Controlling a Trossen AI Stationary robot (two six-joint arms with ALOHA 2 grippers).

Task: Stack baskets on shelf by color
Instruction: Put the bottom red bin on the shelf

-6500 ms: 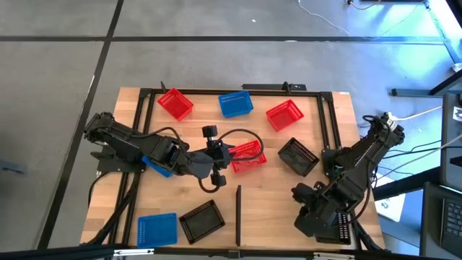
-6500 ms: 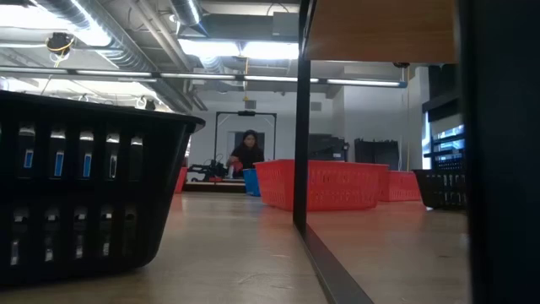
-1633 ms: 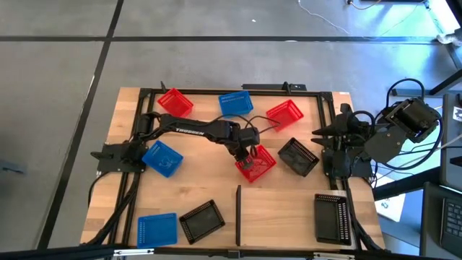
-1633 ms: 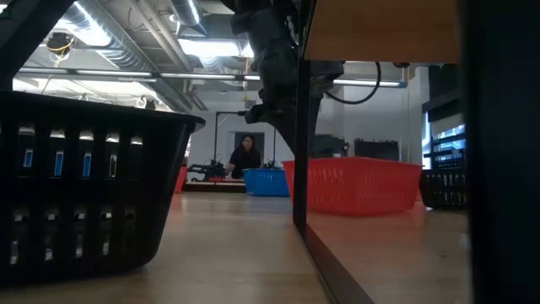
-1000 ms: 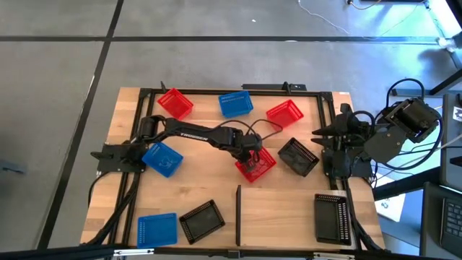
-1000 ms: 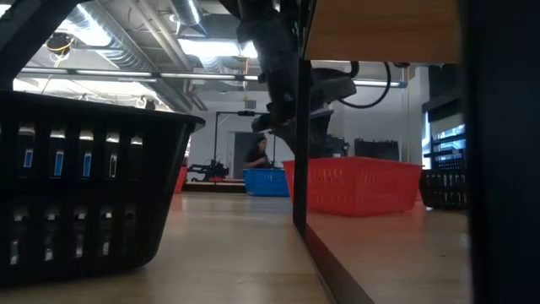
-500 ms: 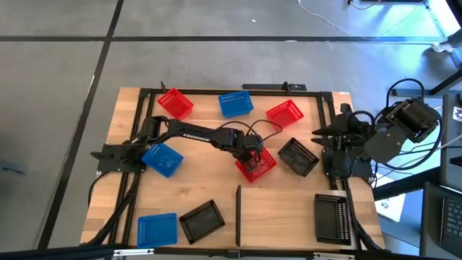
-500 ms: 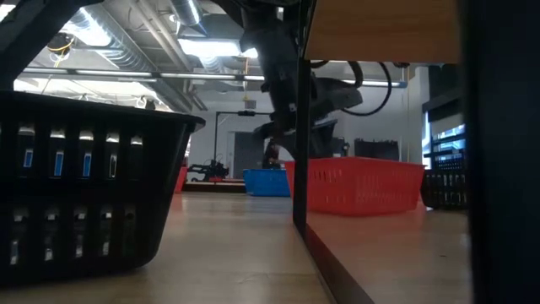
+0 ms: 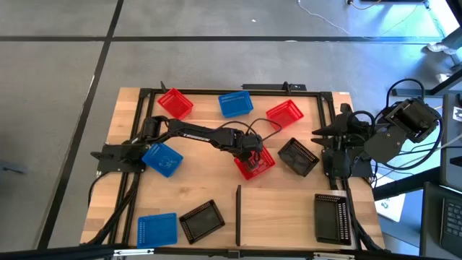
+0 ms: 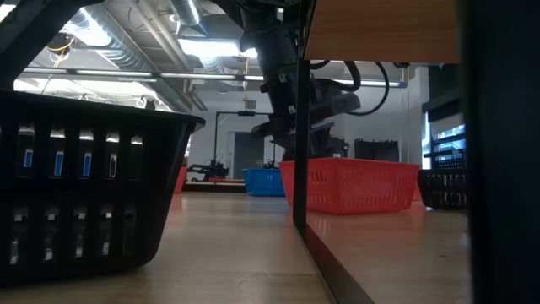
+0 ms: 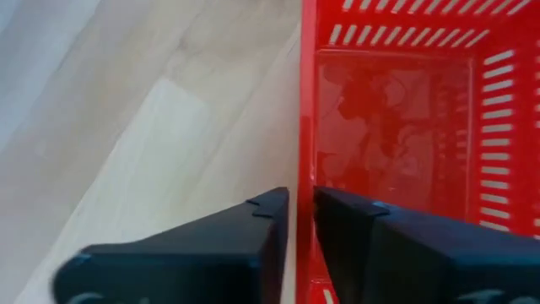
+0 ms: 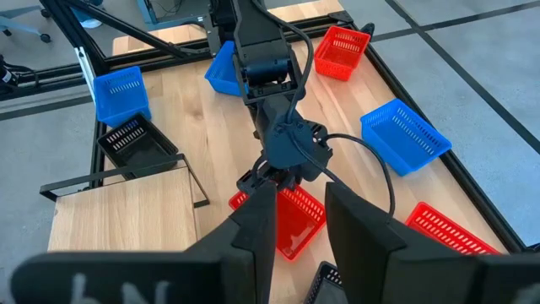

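Note:
A red basket [image 9: 254,163] rests on its base at the table's middle, and my left gripper [image 11: 301,198] is shut on its wall. It also shows in the low view as the red basket [image 10: 354,186]. Two more red baskets [image 9: 175,103] [image 9: 284,114] and a blue one [image 9: 235,103] stand along the far edge. The shelf [image 9: 278,217] is the pale panel at the near edge, beside a thin black bar [image 9: 238,206]. A black basket [image 9: 332,217] lies on it. My right gripper [image 12: 295,221] hangs open, high above the table's right side. My left gripper has the red basket's side wall at its rim [image 11: 305,169] between its two fingers. One finger [image 11: 261,228] is outside the basket and the other [image 11: 363,232] inside. The fingers slant down from the table's left. The basket stands level on the table.
A black basket [image 9: 298,157] lies just right of the held one. A blue basket [image 9: 162,159] sits at the left by my left arm's base. Another blue basket [image 9: 157,229] and a black one [image 9: 202,219] sit at the near left. Black frame rails [image 9: 216,90] border the table.
My left gripper has come down to the red basket's wall. The basket has shifted very slightly along the table and stays flat on it.

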